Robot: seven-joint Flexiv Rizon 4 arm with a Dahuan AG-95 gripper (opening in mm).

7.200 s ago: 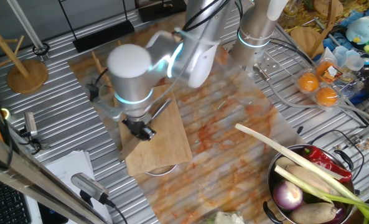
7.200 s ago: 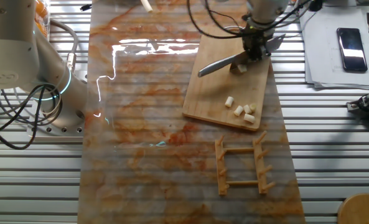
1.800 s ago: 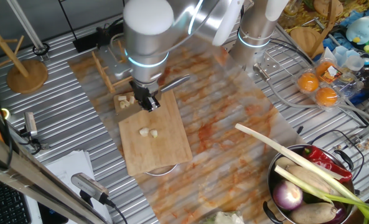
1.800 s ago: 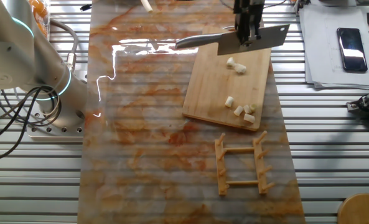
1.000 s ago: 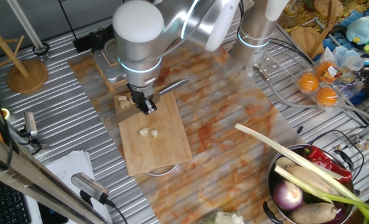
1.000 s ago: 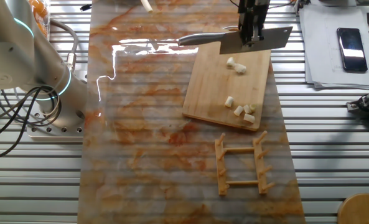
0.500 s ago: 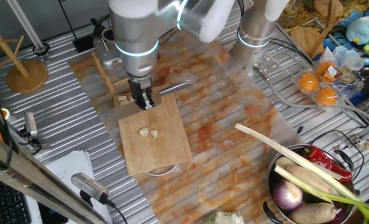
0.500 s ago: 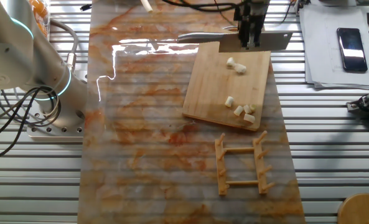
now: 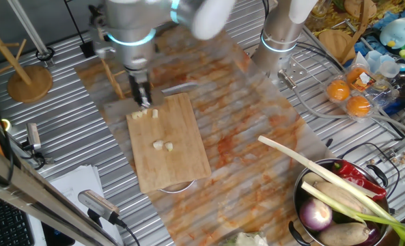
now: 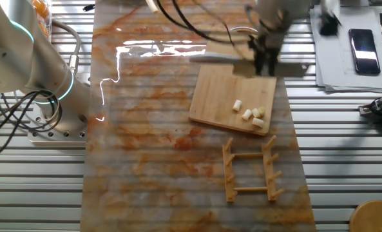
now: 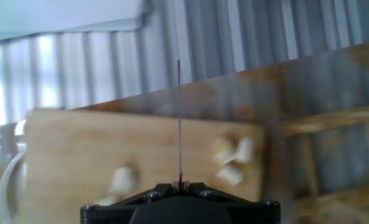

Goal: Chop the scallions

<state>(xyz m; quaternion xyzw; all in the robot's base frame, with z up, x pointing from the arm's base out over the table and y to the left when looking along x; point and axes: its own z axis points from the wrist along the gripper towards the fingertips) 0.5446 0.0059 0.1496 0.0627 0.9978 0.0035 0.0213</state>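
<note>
One fixed view: my tool [image 9: 143, 98] is clamped on the knife [image 9: 177, 87]; scallions [image 9: 162, 145] lie as short chunks on the board [image 9: 168, 154], below it.
Other fixed view: motion-blurred tool [image 10: 263, 62]; chunks clustered at the board's corner.
Hand view: blade edge-on; chunk axes unclear.

Robot lab: ribbed metal bench [image 10: 345, 116], loose cables [image 10: 23, 109], second arm base [image 9: 278, 41].

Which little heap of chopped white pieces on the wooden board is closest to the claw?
The pale cream scallion chunks at the bamboo cutting board's corner, right beneath the claw. The other small pair lies apart, mid-board.
</note>
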